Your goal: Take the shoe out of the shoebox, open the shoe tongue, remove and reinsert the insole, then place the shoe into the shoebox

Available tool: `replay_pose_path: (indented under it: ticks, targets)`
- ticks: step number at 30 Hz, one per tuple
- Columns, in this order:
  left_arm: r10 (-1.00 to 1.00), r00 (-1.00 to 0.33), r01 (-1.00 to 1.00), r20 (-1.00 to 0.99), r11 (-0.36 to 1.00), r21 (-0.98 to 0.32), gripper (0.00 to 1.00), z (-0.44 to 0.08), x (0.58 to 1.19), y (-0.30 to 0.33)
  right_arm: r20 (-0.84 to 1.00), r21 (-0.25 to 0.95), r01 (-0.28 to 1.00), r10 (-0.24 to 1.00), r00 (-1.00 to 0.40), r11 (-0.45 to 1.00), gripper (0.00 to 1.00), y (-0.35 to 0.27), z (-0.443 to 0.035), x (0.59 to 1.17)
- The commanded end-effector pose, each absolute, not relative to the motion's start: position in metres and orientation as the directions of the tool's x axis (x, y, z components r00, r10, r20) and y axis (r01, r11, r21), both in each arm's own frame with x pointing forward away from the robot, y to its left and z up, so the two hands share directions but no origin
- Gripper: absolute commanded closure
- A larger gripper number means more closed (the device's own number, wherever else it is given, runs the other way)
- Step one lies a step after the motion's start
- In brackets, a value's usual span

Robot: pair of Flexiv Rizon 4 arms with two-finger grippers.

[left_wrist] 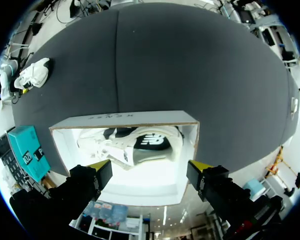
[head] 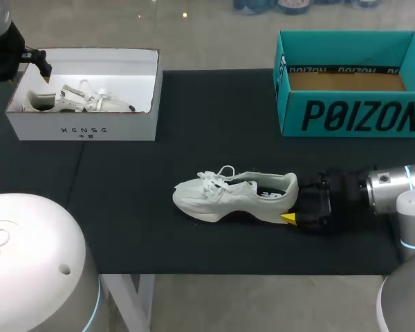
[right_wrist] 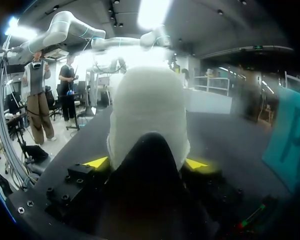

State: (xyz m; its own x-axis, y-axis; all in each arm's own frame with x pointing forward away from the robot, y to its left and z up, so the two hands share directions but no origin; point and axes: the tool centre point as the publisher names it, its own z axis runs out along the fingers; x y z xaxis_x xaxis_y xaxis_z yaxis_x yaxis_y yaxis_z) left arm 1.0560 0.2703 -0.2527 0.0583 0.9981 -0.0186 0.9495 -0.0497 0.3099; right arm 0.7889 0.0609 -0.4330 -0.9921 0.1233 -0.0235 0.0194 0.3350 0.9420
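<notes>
A white sneaker (head: 235, 194) stands on its sole on the black mat, toe toward the left, laces loose. My right gripper (head: 294, 205) holds its heel. In the right wrist view the heel (right_wrist: 147, 115) fills the space between the yellow tips, and both fingers of the gripper (right_wrist: 146, 163) press against it. My left gripper (left_wrist: 149, 165) hangs open over the white shoebox (left_wrist: 125, 119) at the far left (head: 83, 128). A second white sneaker (left_wrist: 135, 145) lies in that box, below the spread fingers and untouched. The left wrist view also shows the held sneaker (left_wrist: 35, 74), far off.
An open teal shoebox (head: 353, 114) (left_wrist: 27, 150) with a brown floor stands at the back right, also seen beside the left gripper. The black mat (head: 214, 111) covers the table between the two boxes. The table's front edge runs just below the sneaker.
</notes>
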Motion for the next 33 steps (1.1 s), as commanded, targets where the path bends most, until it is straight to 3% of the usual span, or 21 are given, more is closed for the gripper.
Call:
replay_pose_path:
  ticks: [1,7,19,33]
  targets:
    - [0.999,0.032,0.953,-0.015,-0.026,0.303,0.00,-0.248,1.039,0.242,-0.022,0.941,0.021,0.125,-0.992,0.337,1.00,0.064,-0.435,0.790]
    - [0.966,-0.259,0.941,-0.001,0.252,0.224,0.00,-0.242,1.003,0.194,-0.022,0.941,0.021,0.125,-0.992,0.337,1.00,0.064,-0.435,0.790]
    - [0.856,-0.514,0.837,-0.050,0.513,0.191,0.00,-0.253,0.950,0.112,-0.022,0.941,0.021,0.125,-0.992,0.337,1.00,0.064,-0.435,0.790]
    - [0.835,-0.545,0.814,-0.081,0.550,0.186,0.00,-0.256,0.946,0.098,-0.022,0.941,0.021,0.125,-0.992,0.337,1.00,0.064,-0.435,0.790]
